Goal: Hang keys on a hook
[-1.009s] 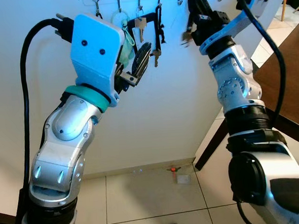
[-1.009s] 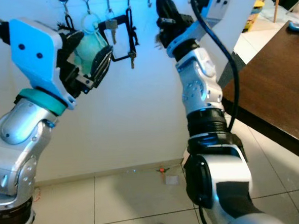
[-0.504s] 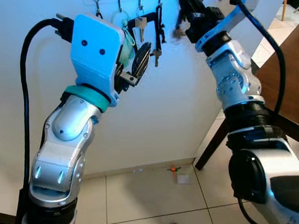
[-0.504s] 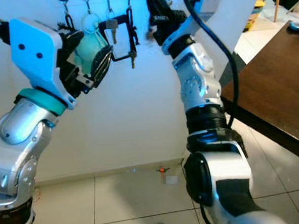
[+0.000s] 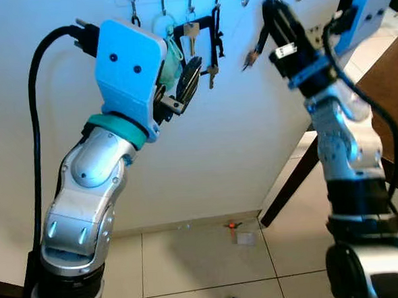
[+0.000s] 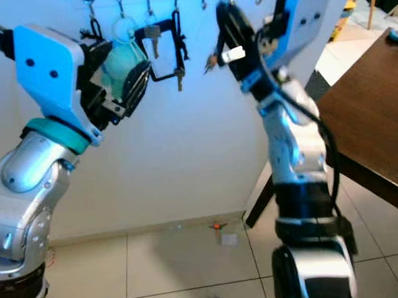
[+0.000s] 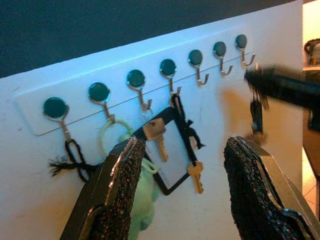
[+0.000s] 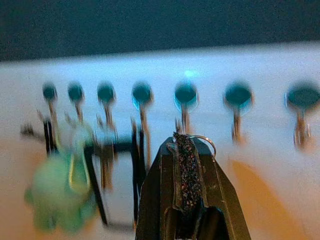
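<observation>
a white rack (image 7: 30,107) on the wall carried a row of teal-capped hooks (image 7: 167,70), and several were already loaded: a black cord loop (image 7: 72,152) on the end hook, a pale ring with a green plush charm (image 7: 142,195) on the next, a brass key (image 7: 159,140) beside it, and a black strap (image 7: 182,127) with a second small key (image 7: 196,175) dangling at its end. the three hooks nearest the right gripper hung bare. the right gripper (image 5: 272,13) was raised just off the wall beside those bare hooks, its fingers pressed together on the keys (image 5: 251,54), which dangled below the fingertips close to the wall; in the right wrist view a thin key ring (image 8: 202,142) peeked out at the tip of the clamped fingers, below a hook and apart from it. the left gripper (image 7: 185,200) was held up facing the loaded hooks, its fingers spread wide and grasping nothing. a dark wooden table (image 6: 379,111) stood to the right, and a small orange scrap (image 5: 231,225) lay on the tiled floor (image 5: 192,257) by the skirting.
</observation>
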You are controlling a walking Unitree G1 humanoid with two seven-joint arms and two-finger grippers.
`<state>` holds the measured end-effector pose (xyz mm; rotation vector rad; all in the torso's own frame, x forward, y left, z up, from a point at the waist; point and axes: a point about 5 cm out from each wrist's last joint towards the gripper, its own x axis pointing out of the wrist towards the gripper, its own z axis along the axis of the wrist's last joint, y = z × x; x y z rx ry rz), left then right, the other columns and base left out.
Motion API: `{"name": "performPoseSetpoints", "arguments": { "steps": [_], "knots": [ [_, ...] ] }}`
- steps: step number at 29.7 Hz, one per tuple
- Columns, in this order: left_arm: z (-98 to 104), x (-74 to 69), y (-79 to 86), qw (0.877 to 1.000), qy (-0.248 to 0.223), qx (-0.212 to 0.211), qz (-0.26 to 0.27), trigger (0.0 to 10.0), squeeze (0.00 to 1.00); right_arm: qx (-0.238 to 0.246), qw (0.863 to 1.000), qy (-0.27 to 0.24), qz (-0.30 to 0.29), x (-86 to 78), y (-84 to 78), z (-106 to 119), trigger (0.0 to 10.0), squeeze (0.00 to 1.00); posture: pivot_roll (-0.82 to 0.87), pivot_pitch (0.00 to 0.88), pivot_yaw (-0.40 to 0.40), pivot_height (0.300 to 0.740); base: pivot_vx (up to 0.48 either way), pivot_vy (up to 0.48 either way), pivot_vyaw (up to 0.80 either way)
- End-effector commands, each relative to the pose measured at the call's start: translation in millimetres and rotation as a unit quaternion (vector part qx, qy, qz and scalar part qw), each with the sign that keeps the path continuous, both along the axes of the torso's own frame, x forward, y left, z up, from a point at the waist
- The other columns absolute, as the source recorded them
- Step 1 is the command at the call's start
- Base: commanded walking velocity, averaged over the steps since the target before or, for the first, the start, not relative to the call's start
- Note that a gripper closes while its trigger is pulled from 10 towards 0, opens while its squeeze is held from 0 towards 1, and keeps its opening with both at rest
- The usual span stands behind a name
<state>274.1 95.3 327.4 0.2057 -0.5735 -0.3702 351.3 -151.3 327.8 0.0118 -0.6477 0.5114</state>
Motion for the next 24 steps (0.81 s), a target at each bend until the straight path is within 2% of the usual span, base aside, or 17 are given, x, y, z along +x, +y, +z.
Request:
{"name": "performPoseSetpoints", "arguments": {
  "steps": [1,3,4,7,8,9,10,11,13,14,15,16,17,18,19,20,24],
  "knots": [
    [-5,0.0,-1.3,1.0,0.01,0.0,-0.005,10.0,0.0,-0.041,0.998,0.034,0.02,-4.4,11.0,-17,10.0,0.0,-0.01,0.155,0.085,0.74,0.0,0.0,0.0],
    [-5,0.0,-1.3,1.0,0.01,0.0,-0.005,10.0,0.0,-0.041,0.998,0.034,0.02,-4.4,11.0,-17,10.0,0.0,-0.01,0.155,0.085,0.74,0.0,0.0,0.0],
    [-8,0.5,-1.0,1.0,0.017,-0.001,-0.005,10.0,0.0,-0.057,0.996,0.061,0.039,-8.4,18.4,-31,10.0,0.0,-0.01,0.155,0.085,0.74,0.0,0.0,0.0],
    [-8,0.5,-1.0,1.0,0.017,-0.001,-0.005,10.0,0.0,-0.057,0.996,0.061,0.039,-8.4,18.4,-31,10.0,0.0,-0.01,0.155,0.085,0.74,0.0,0.0,0.0],
    [-12,0.5,-0.3,1.0,0.028,0.001,-0.004,10.0,0.0,-0.103,0.986,0.102,0.08,-17.9,30.4,-56,10.0,0.0,-0.01,0.159,0.075,0.74,0.0,0.0,0.0],
    [-17,0.1,0.4,0.999,0.036,0.004,-0.004,10.0,0.0,-0.176,0.965,0.137,0.137,-33.7,39.9,-82,10.0,0.0,-0.02,0.164,0.07,0.74,0.0,0.0,0.0],
    [-17,0.1,0.4,0.999,0.036,0.004,-0.004,10.0,0.0,-0.176,0.965,0.137,0.137,-33.7,39.9,-82,10.0,0.0,-0.02,0.164,0.07,0.74,0.0,0.0,0.0],
    [-21,-0.2,1.4,0.999,0.042,0.009,-0.003,10.0,0.0,-0.264,0.931,0.159,0.195,-50.5,42.1,-104,10.0,0.0,-0.02,0.164,0.07,0.74,0.0,0.0,0.0],
    [-21,-0.2,1.4,0.999,0.042,0.009,-0.003,10.0,0.0,-0.264,0.931,0.159,0.195,-50.5,42.1,-104,10.0,0.0,-0.02,0.164,0.07,0.74,0.0,0.0,0.0],
    [-24,-0.5,1.9,0.999,0.046,0.01,-0.002,10.0,0.0,-0.34,0.896,0.171,0.228,-61.2,36.3,-119,10.0,0.0,-0.02,0.164,0.064,0.74,0.0,0.0,0.0],
    [-24,-0.5,1.9,0.999,0.046,0.01,-0.002,10.0,0.0,-0.34,0.896,0.171,0.228,-61.2,36.3,-119,10.0,0.0,-0.02,0.164,0.064,0.74,0.0,0.0,0.0],
    [-26,-0.7,2.2,0.999,0.048,0.011,0.0,10.0,0.0,-0.466,0.84,0.164,0.223,-60.2,15.7,-129,10.0,0.0,-0.02,0.16,0.062,0.74,0.0,0.0,0.0],
    [-26,-0.7,2.2,0.999,0.048,0.011,0.0,10.0,0.0,-0.466,0.84,0.164,0.223,-60.2,15.7,-129,10.0,0.0,-0.02,0.16,0.062,0.74,0.0,0.0,0.0],
    [-26,-0.8,2.1,0.999,0.048,0.011,0.001,10.0,0.0,-0.501,0.822,0.163,0.215,-56.6,7.8,-131,10.0,0.0,-0.02,0.159,0.062,0.74,0.0,0.0,0.0],
    [-26,-0.8,2.1,0.999,0.048,0.011,0.001,10.0,0.0,-0.501,0.822,0.163,0.215,-56.6,7.8,-131,10.0,0.0,-0.02,0.159,0.062,0.74,0.0,0.0,0.0],
    [-26,-0.9,2.3,0.999,0.048,0.012,0.001,10.0,0.0,-0.513,0.817,0.16,0.209,-53.7,4.8,-129,10.0,0.0,-0.02,0.157,0.064,0.74,0.0,0.0,0.0],
    [-26,-0.8,3.0,0.999,0.047,0.013,0.002,10.0,0.0,-0.517,0.818,0.156,0.199,-50.8,4.8,-123,10.0,0.0,-0.01,0.153,0.068,0.74,0.0,0.0,0.0]
  ]
}}
